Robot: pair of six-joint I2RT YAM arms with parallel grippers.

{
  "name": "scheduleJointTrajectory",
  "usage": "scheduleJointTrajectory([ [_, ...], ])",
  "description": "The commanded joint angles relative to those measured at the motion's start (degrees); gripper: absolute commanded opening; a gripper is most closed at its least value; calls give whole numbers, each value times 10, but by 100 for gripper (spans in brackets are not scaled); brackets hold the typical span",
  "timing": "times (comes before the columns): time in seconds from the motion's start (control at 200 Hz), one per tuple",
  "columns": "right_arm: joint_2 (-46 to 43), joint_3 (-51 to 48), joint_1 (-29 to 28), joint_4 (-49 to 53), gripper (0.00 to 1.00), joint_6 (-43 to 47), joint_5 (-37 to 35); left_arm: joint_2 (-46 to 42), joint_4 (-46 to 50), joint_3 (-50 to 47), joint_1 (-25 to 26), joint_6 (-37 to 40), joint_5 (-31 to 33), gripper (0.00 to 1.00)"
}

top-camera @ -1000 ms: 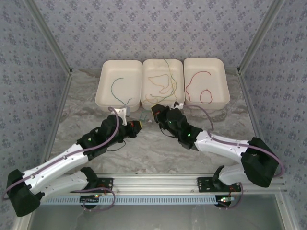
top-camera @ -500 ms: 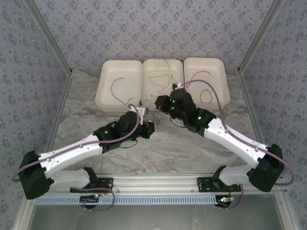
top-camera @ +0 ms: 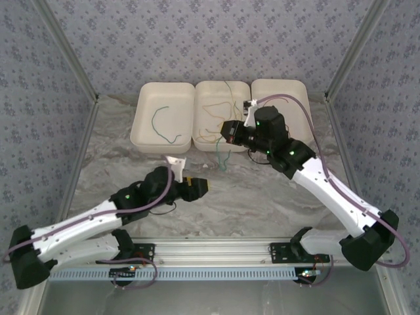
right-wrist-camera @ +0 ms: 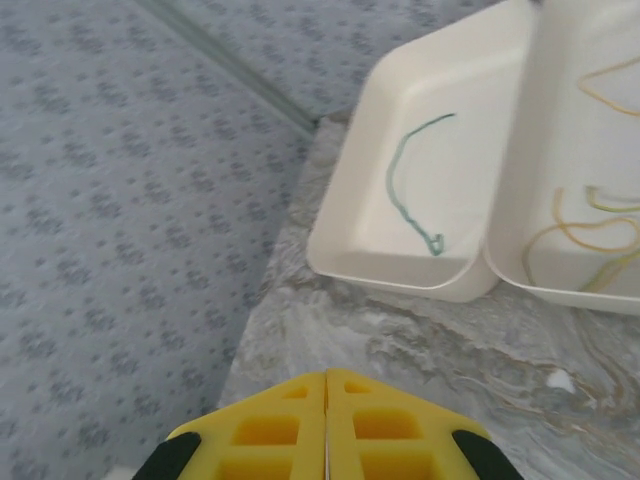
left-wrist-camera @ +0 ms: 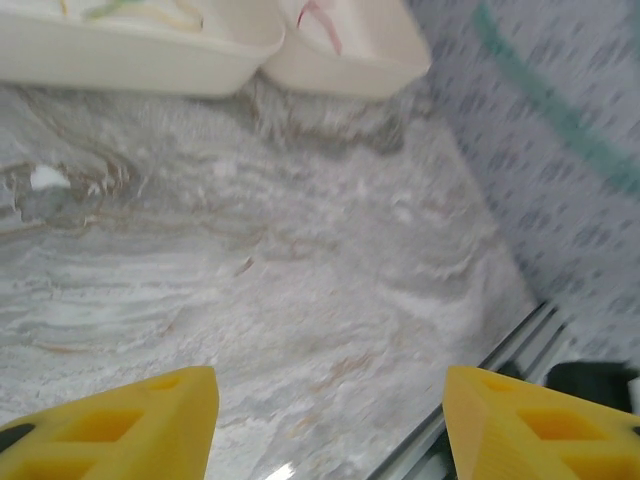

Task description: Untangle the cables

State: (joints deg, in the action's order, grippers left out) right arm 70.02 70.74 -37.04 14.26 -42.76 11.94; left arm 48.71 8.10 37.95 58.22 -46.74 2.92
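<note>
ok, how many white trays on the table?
3, in a row at the back: the left white rectangular tray, the middle one, and the right one, partly covered by the right arm.

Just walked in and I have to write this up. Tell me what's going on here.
Two robot arms are working on thin cables kept in white trays. The right gripper is shut at the front of the middle tray, and a green strand dangles below it onto the table; whether it is pinched is unclear. The left gripper hovers open over the table. One green cable lies alone in the left tray; the yellow tangle sits in the middle tray.
</note>
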Motion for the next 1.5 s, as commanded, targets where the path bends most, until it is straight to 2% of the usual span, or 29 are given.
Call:
scheduleJointTrajectory([
  [0.0,-31,-17,11,-61,0,97,116,-61,-1,-22,-15,-93,42,62],
  [0.15,-77,-117,14,-185,0,175,215,-74,-58,-66,-103,-236,-53,61],
  [0.32,-57,-152,14,-270,0,167,271,-16,-128,-62,-125,-321,-84,66],
  [0.535,-23,-150,-1,-303,0,159,290,78,-210,-18,-126,-359,-113,71],
  [0.789,-13,-150,-10,-306,0,163,313,112,-280,-6,-130,-390,-130,72],
  [1.099,-3,-150,-15,-323,0,156,314,158,-320,6,-126,-411,-164,67],
  [1.199,3,-146,-17,-325,0,153,316,168,-323,11,-121,-412,-161,58],
  [1.284,3,-147,-19,-324,0,155,316,172,-329,11,-121,-413,-156,44],
  [1.339,2,-148,-19,-325,0,157,314,172,-325,11,-120,-414,-151,29],
  [1.389,0,-148,-19,-323,0,159,313,173,-318,7,-121,-416,-141,9],
  [1.419,-4,-147,-19,-320,0,161,312,173,-316,3,-123,-422,-135,0],
  [1.494,-16,-143,-19,-305,0,173,304,176,-334,-24,-130,-444,-119,0],
])
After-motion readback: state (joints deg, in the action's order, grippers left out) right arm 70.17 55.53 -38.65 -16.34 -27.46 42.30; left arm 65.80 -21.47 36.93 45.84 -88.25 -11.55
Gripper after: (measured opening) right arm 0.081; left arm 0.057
